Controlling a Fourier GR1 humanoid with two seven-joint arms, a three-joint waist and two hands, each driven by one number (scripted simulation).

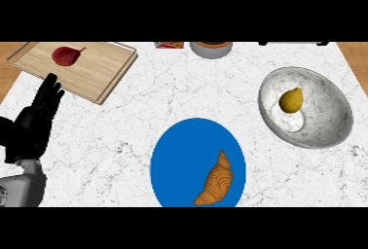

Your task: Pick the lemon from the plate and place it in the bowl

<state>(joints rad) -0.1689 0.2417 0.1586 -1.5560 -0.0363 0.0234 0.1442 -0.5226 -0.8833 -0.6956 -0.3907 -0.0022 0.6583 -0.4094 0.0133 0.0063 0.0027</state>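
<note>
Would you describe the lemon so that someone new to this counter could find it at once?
Start at the large grey marbled bowl at the right of the counter. The lemon lies inside it. It is the only yellow thing: the croissant on the blue plate is brown, the fruit on the wooden board red.

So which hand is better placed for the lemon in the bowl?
Probably right: the lemon sits in the bowl on the right, though that hand is out of view. The left hand rests open at the far left, clear of the plate.
</note>
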